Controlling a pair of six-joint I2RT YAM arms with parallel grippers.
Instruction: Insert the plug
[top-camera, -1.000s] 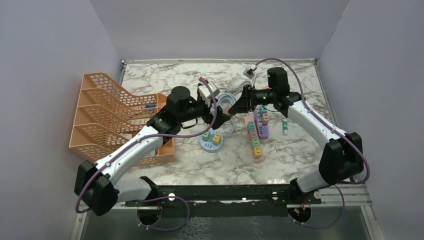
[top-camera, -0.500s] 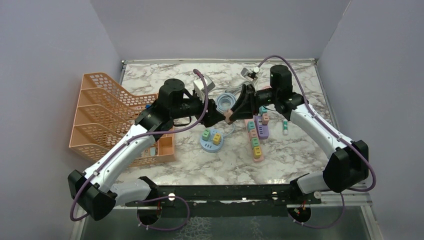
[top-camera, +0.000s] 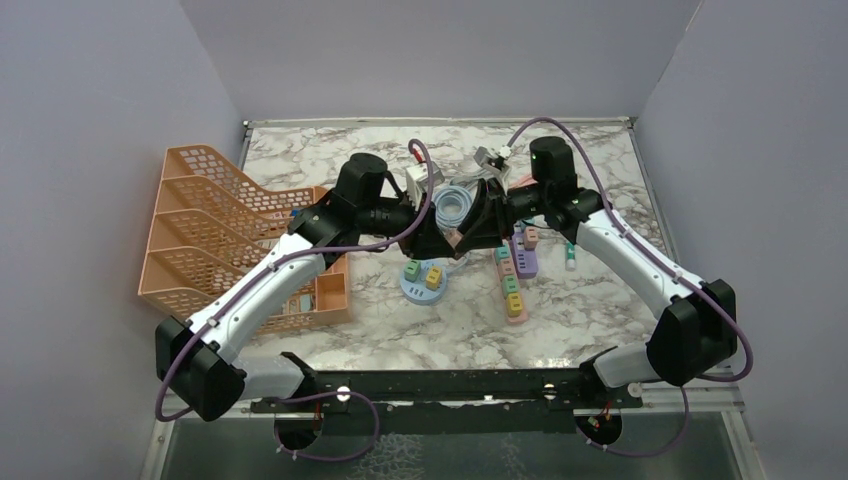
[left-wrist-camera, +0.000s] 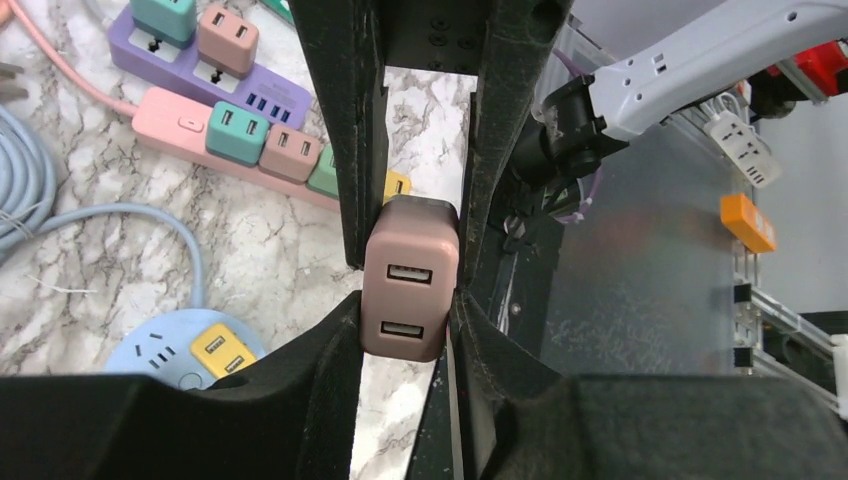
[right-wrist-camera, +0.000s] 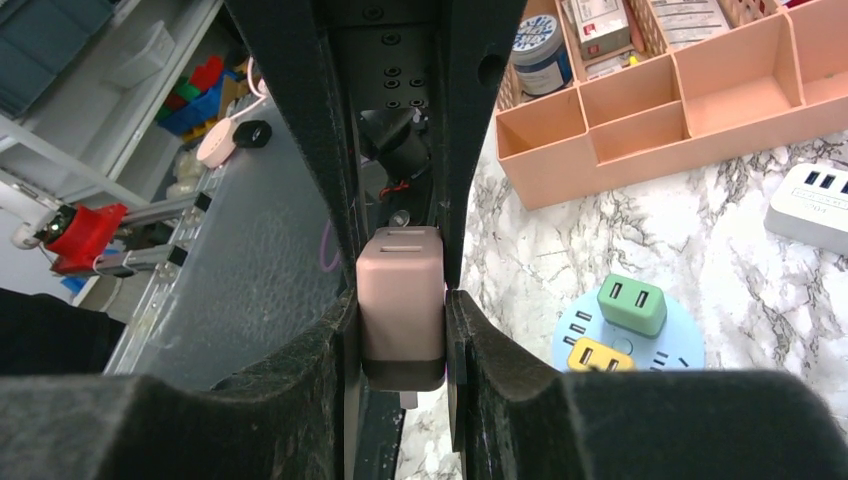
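**Mid-air handover stage.** Nearest, the round blue socket hub (top-camera: 422, 282) and the pink power strip (top-camera: 511, 283) lie on the table (top-camera: 400, 330). Just beyond and above them, the left hand (top-camera: 440, 240) and right hand (top-camera: 466, 235) face each other. Both are clamped on the pink plug (left-wrist-camera: 410, 278) from opposite sides. Farther back lies a coiled cable (top-camera: 452, 207). The next move probably calls for one hand to let go while the other aims the prongs at a free socket.

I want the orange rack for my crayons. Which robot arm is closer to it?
Left. The left arm stretches right alongside the orange rack. The right arm is across the table, on the other side of the pink plug gripped between them.
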